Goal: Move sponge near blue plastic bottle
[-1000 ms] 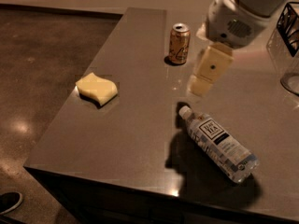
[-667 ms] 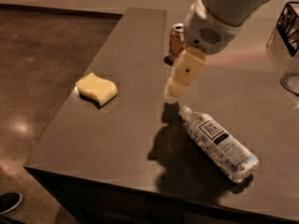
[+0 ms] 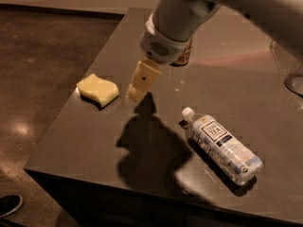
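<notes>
The pale yellow sponge [image 3: 98, 90] lies flat near the left edge of the dark table [image 3: 94, 141]. The blue plastic bottle [image 3: 221, 145] lies on its side at the right front, white cap pointing to the upper left. My gripper [image 3: 137, 92] hangs from the arm above the table, just right of the sponge and apart from it, with nothing held. It is well to the left of the bottle.
A gold drink can [image 3: 183, 55] stands behind the arm, mostly hidden by it. A glass object [image 3: 289, 70] stands at the far right edge. The table's left and front edges drop to a dark floor. A shoe [image 3: 9, 204] shows at the bottom left.
The arm has swung left across the table, from above the bottle's cap toward the sponge. The sponge, bottle and can have not moved.
</notes>
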You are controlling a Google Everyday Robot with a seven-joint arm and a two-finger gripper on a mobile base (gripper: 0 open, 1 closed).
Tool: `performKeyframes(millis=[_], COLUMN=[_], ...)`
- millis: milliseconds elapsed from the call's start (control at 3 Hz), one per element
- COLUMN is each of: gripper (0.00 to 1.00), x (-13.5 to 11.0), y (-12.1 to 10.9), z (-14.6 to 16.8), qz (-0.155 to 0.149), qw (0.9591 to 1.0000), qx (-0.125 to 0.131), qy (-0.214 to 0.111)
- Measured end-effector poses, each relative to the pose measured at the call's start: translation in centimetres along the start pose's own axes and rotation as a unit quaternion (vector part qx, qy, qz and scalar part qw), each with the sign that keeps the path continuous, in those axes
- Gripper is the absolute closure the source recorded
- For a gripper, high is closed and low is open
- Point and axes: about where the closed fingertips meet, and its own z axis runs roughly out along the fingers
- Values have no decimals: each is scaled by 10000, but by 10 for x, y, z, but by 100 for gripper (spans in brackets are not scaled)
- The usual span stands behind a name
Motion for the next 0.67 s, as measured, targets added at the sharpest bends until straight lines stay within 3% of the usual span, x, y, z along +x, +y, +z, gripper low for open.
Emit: performKeyframes(millis=[667], gripper=[0], x=[-43], y=[-3], z=[71], qz=[-18], qw=[9993], qx=[-174], qy=[345])
